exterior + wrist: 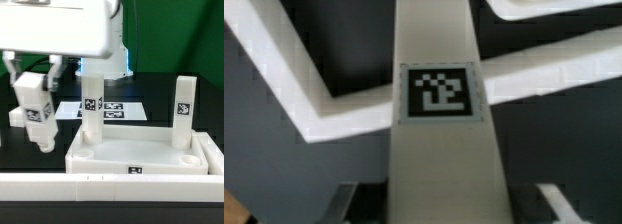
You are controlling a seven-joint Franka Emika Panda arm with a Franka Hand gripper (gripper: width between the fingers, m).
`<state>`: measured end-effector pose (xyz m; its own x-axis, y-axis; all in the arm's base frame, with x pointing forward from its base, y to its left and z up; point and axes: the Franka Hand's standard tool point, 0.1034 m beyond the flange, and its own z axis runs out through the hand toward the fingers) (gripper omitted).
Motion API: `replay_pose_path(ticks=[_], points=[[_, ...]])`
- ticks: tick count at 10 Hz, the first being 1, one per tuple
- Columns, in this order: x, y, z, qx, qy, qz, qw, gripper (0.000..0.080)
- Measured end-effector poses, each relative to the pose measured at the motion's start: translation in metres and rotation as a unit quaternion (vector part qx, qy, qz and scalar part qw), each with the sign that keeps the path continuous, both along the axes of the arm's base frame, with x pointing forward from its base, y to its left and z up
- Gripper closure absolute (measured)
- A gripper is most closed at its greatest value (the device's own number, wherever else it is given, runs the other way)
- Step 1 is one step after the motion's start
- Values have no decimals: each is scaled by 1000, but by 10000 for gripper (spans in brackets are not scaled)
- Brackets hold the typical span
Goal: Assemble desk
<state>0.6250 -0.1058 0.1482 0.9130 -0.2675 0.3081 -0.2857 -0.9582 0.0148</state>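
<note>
The desk's wide white rimmed panel lies flat near the front. Two white legs with black-and-white tags stand upright in its sockets, one at the panel's left rear and one at its right rear. At the exterior view's left, a third tagged leg hangs tilted above the black table, off the panel's left side. My gripper is shut on its upper end. In the wrist view this leg runs straight out from between my gripper, one finger on each side.
The marker board lies flat behind the panel. A long white rail edges the table's front. In the wrist view, white bars meeting in a corner lie on the dark table beyond the held leg.
</note>
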Motion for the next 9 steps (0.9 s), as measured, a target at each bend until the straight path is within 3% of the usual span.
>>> replay_pose_path(ticks=[2,3,5,8,9], points=[[15,38,15,10,-2,-1,1000,509],[18,54,16,18,-5,-15,1000,509],[16,53,6,11,-7,-10,1000,509],[16,57,7,13,-8,-10,1000,509],[17,75,15,21,-14,-11,1000,509]])
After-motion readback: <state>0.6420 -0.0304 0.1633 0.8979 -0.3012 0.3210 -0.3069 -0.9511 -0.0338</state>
